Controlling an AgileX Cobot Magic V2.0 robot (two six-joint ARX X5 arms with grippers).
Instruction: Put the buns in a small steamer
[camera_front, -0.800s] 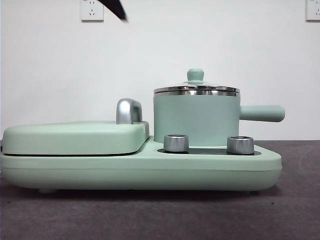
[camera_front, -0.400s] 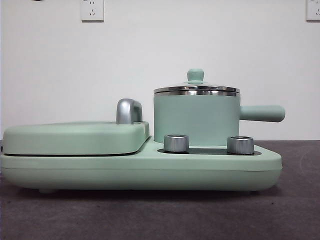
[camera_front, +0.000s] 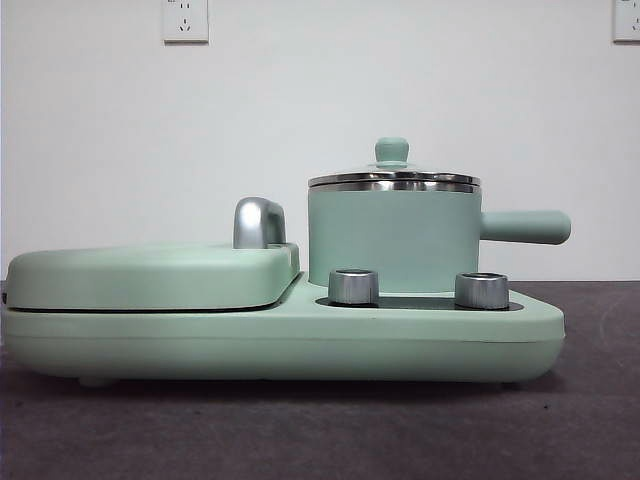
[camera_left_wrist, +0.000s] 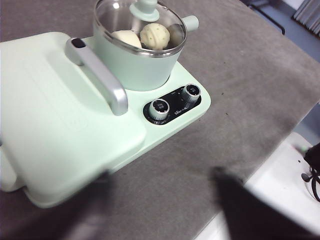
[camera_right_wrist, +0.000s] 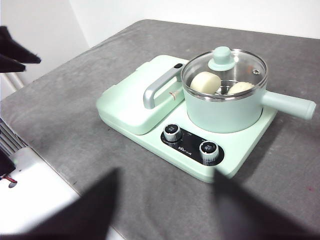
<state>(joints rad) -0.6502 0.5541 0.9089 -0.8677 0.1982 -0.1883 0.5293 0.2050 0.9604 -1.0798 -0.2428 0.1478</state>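
Note:
The small steamer (camera_front: 390, 240) stands shut on the right half of a mint-green appliance, its side handle pointing right. Through its glass lid, the left wrist view shows both buns inside the steamer (camera_left_wrist: 135, 65): the smooth cream bun (camera_left_wrist: 126, 38) and the ridged speckled bun (camera_left_wrist: 154, 35). They also show in the right wrist view, the smooth bun (camera_right_wrist: 205, 81) beside the other bun (camera_right_wrist: 240, 87). My left gripper (camera_left_wrist: 160, 176) and right gripper (camera_right_wrist: 166, 175) are open and empty, held high and well back from the appliance. Neither shows in the front view.
A flat griddle cover (camera_front: 150, 275) with a chrome handle (camera_front: 258, 222) takes the appliance's left half. Two steel knobs (camera_front: 352, 286) sit in front of the steamer. The left arm's black tip (camera_right_wrist: 12, 52) shows at the right wrist view's edge. The grey table's edge (camera_left_wrist: 260, 175) is near.
A black arm tip at the top of the front view one second ago has gone out of view. The steamer and appliance have not moved.

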